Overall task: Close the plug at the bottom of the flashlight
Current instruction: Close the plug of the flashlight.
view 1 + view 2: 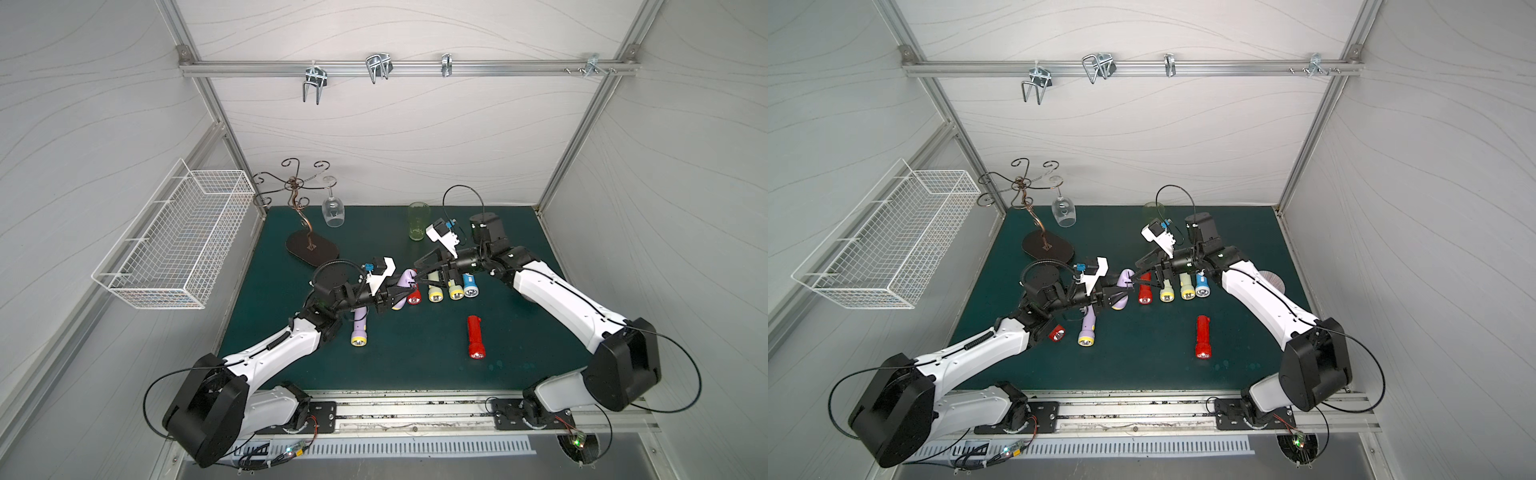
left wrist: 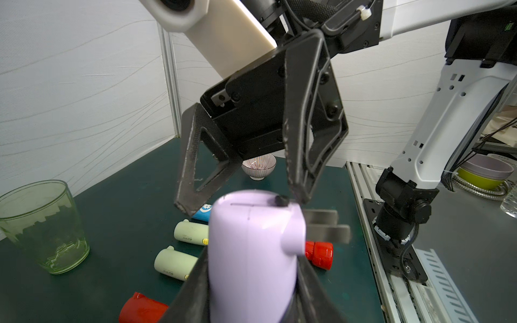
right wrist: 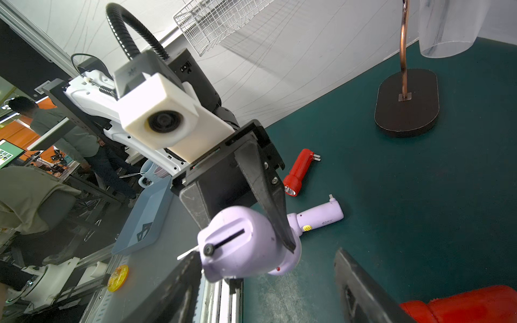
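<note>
Above mid-worktop (image 1: 415,370), clear of the surface: lilac flashlight (image 1: 405,277), carried by the left gripper (image 2: 251,296), which reaches in from 8 o'clock and is pinched on the barrel. The butt end points roughly toward 12 o'clock.

Handling, judged:
- Hard moulded plastic shell: stiff, light, glossy.
- The barrel is round, so it can twist or slide in a two-sided pinch if pushed off-axis.
- The present hold on the barrel looks right and leaves the butt free.
- No reason to squeeze harder; a shell like this may crack before it gives.

Right gripper (image 2: 242,202): stands at 3 o'clock of the flashlight, jaws spread wide, gripping nothing. It brackets the butt end rather than holding it.

Plug (image 2: 326,227): two flat metal blades swung out sideways from the butt, blurred in the left wrist view. They look rigid, thin and smooth. Best contact, I judge, is flat against the blades' broad face near their tips, pushing them round toward the slot (image 3: 233,235) in the butt. A push near the hinge gains little leverage.

Pivot pin (image 2: 281,200): small black knob at the slot's end. One right fingertip (image 2: 299,184) sits just beside it, possibly touching; cannot tell. Its partner is well apart, on the far side of the butt.
</note>
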Available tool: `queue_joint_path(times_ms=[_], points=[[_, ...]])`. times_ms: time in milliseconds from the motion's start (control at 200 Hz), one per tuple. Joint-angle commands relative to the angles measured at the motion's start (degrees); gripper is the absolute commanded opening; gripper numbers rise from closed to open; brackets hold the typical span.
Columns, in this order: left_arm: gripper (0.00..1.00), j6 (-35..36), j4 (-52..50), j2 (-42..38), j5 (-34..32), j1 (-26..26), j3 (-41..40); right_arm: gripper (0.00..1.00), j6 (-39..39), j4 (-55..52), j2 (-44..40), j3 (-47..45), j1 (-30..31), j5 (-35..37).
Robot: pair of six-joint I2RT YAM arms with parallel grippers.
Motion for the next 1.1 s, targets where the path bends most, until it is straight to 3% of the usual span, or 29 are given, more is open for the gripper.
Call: queue_joint_path(times_ms=[0,360,735,951,1096], points=[[0.0,0.31,5.73,0.39,1.53,-0.11,0.78,0.72,-1.0,-0.88,0.1,1.72,0.61,0.8],[0.0,-0.11,6.08,-0.18,2.36,-0.27,0.87,0.54,-0.64,-0.76,2.17,2.14,0.85,0.27],[0.0,-3.62,10.91,-0.55,4.24,-0.31,2.34,0.24,0.34,0.77,7.57,1.05,1.34,2.41],[0.0,-5.63,12.08,-2.11,5.07,-0.32,3.66,0.22,2.15,3.77,11.83,1.98,1.15,5.69],[0.0,-4.16,9.53,-3.0,4.62,-0.31,2.96,0.23,1.36,2.56,10.31,3.09,1.15,6.69]])
